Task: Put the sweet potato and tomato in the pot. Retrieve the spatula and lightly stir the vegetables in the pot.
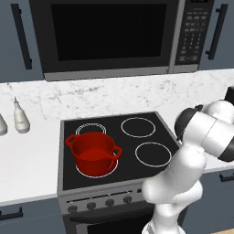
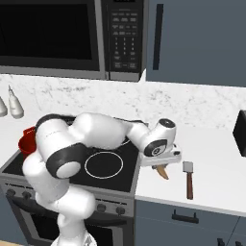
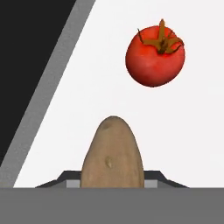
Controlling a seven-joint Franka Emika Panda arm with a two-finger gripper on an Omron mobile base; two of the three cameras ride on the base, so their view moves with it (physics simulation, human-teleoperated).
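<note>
My gripper (image 2: 160,166) hangs low over the white counter just right of the stove, its jaws against both sides of the brown sweet potato (image 2: 163,172). In the hand view the sweet potato (image 3: 113,153) stands between my dark fingertips (image 3: 69,177), and the red tomato (image 3: 154,56) with its brownish stem lies on the counter beyond it. The spatula (image 2: 188,178), grey blade and reddish-brown handle, lies on the counter right of my gripper. The red pot (image 1: 93,153) sits lidless on the stove's front left burner; the arm hides most of the pot (image 2: 25,140) in the right base view.
The black stovetop (image 1: 137,151) has three bare burners. Two pale bottles (image 1: 20,119) stand on the counter at the left. A microwave (image 1: 114,36) hangs over the stove. A dark appliance (image 2: 240,132) sits at the counter's far right.
</note>
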